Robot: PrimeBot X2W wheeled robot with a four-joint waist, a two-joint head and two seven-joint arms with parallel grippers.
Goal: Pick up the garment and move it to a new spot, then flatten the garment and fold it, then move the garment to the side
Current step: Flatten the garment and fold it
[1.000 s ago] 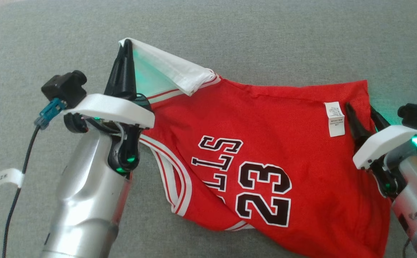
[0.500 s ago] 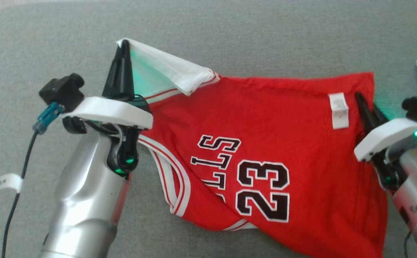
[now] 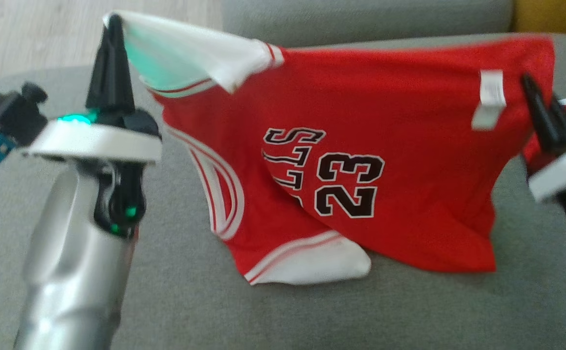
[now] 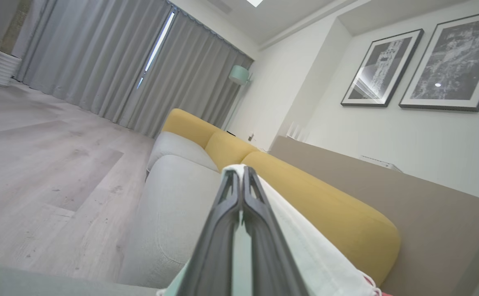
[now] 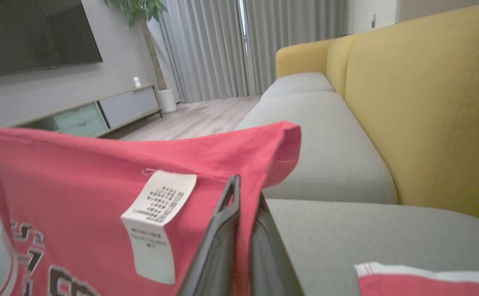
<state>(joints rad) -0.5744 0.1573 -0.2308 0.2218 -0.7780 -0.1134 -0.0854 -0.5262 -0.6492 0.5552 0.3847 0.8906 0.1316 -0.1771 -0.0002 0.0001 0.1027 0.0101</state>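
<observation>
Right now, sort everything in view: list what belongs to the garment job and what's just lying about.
Job: red jersey; left fingers, shut on its white corner; right fingers, shut on its red edge.
Lying about: second red garment; yellow cushion; framed pictures.

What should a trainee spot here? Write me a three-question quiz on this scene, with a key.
1. True or false: the left pincer is shut on a white corner of the red basketball jersey.
2. Which number does the jersey bear? A 32, B 23, C 45.
3. Fill in: the white fabric care label hangs nearest the ___ pincer.
Key: 1 true; 2 B; 3 right pincer.
</observation>
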